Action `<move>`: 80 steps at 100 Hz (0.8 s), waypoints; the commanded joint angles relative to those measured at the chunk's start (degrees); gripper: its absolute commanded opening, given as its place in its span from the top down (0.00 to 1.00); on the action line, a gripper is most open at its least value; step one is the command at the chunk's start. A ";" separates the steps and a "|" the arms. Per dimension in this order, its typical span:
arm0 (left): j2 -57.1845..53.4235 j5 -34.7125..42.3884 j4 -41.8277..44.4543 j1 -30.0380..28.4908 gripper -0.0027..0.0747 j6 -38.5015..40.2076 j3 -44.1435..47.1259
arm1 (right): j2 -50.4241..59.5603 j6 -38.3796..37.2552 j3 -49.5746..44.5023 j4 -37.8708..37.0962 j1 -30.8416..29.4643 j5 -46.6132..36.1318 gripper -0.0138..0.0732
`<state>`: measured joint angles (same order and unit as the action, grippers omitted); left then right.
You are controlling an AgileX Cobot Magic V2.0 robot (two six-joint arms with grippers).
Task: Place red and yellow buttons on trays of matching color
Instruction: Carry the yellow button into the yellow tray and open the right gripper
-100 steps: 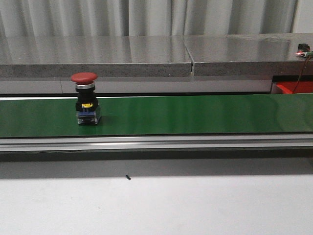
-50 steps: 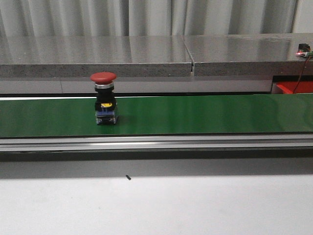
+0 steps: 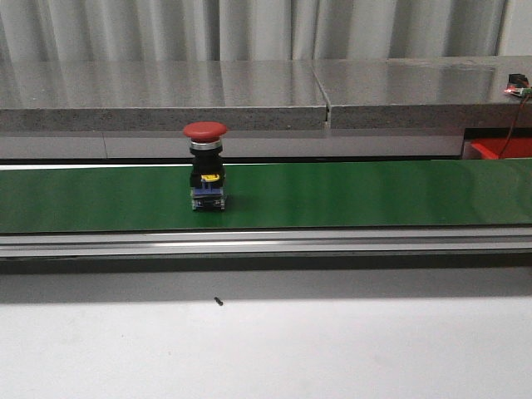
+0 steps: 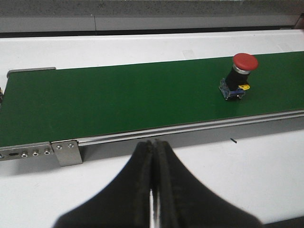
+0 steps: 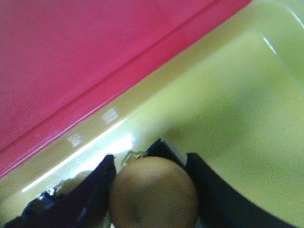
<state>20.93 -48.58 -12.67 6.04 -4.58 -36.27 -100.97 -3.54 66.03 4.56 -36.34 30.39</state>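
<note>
Your inventory at that moment:

- Red button: stood upright on the green belt, left of centre in the front view.
- Left claw: fingers pressed fully together, gripping nothing, at the bottom of its view, near side of the belt.
- Right claw: fingers clasped a yellow button over the yellow tray.
- Red tray: touched the yellow one, filling that frame's upper left.
- Counter: white, lower front view.
</note>
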 commanded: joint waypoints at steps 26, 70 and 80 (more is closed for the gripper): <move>0.51 4.24 -1.06 0.40 0.99 0.09 -1.56 | 0.18 0.05 2.52 0.22 -0.42 -4.06 0.41; 0.51 4.24 -1.06 0.40 0.99 0.09 -1.56 | 11.84 0.05 1.62 -0.74 0.53 -0.10 0.28; 0.51 4.24 -1.06 0.40 0.99 0.09 -1.56 | 16.53 0.05 -0.37 -0.74 2.56 0.46 0.30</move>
<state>20.93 -48.58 -12.67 6.04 -4.58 -36.27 -90.37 -3.54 65.77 4.40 -35.38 31.96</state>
